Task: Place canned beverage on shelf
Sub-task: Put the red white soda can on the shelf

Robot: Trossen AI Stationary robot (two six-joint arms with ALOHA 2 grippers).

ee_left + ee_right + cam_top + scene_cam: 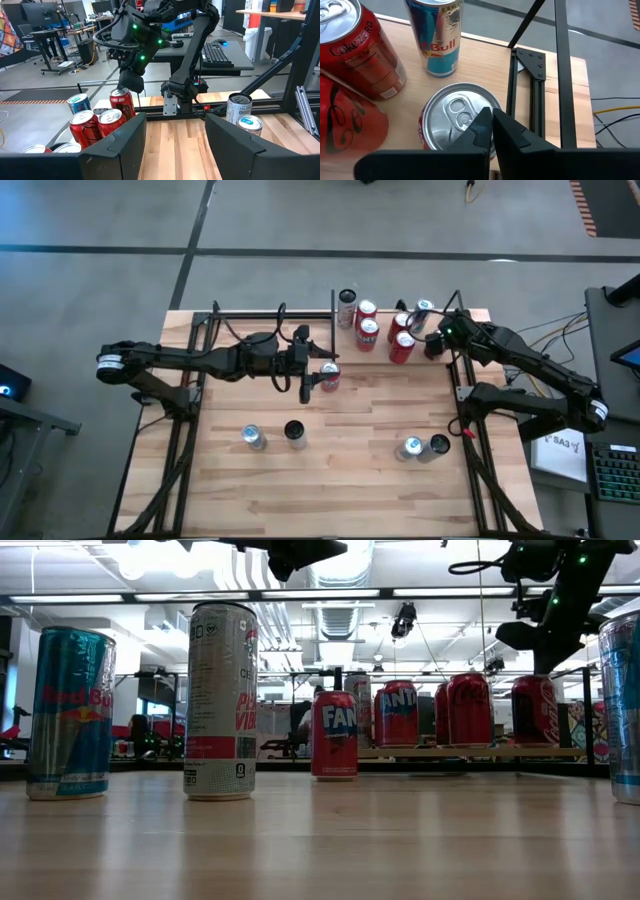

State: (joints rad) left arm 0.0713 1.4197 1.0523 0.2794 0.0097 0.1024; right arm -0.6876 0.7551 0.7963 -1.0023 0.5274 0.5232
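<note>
Two arms: left gripper by Fanta can.

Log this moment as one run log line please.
left pincer: open, beside Fanta can | right pincer: shut, empty, above shelf cans | placement: pending

Grey concrete floor surrounds the table; desks, a keyboard and ceiling strip lights fill the room.

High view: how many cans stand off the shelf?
5: Fanta can by left gripper; silver can, dark can left; pale can, black can right. None apparently hidden.
</note>
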